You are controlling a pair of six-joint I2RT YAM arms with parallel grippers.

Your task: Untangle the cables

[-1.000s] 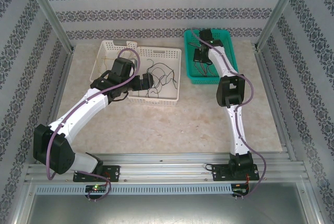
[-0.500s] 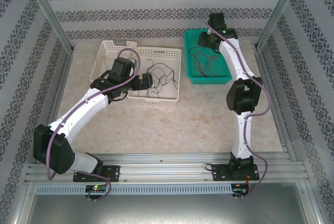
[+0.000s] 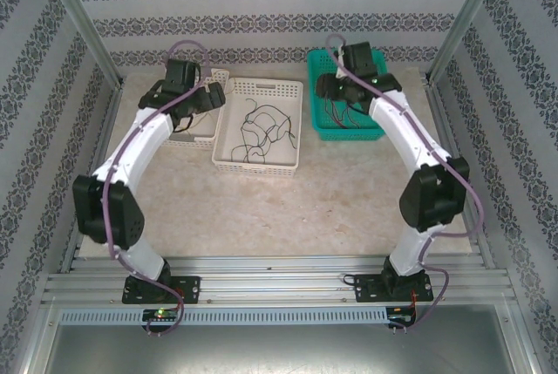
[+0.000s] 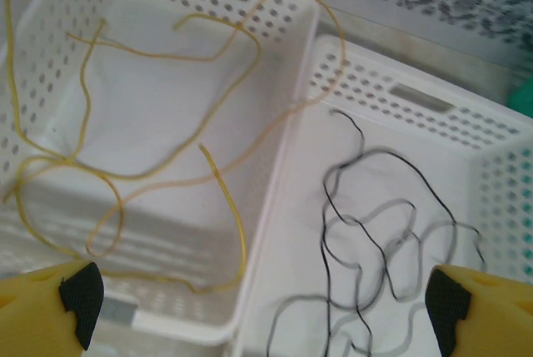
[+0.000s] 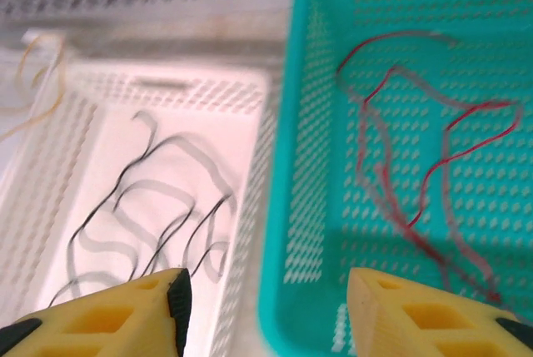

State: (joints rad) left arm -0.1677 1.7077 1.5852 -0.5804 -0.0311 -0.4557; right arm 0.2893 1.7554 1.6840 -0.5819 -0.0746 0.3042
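Now | left claw [image 4: 260, 311] spread, yellow cables [image 4: 218, 176] beneath | right claw [image 5: 266, 307] spread, red cables [image 5: 479, 139] beneath

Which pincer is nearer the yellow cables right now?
Left. The left pincer hovers open above the left white basket holding the yellow cables. The right pincer is over the teal basket rim, with the middle white basket between.

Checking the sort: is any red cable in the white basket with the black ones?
No, that white basket holds black cables; the red cable lies in the teal basket.
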